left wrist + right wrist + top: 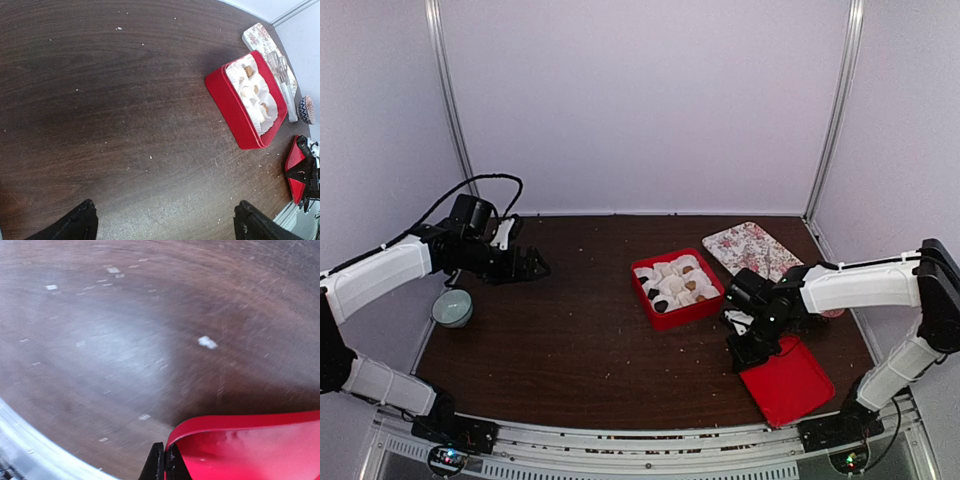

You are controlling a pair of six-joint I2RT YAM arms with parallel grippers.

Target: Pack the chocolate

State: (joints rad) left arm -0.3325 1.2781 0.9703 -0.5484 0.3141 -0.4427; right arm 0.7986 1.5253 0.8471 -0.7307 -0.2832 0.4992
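The left fingers (532,266) are hanging wide open above the table (570,345), holding nothing. Well to their right, the chocolate (660,305) is sitting in the box (686,317). Just right of it, the right fingers (744,345) are pinching the lid (790,385) tightly by its corner.

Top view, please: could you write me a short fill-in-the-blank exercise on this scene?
The chocolates sit in ___ paper cups inside the box. The right gripper is shut on the red ___. The left gripper is open and holds ___.
Missing words: white; lid; nothing.
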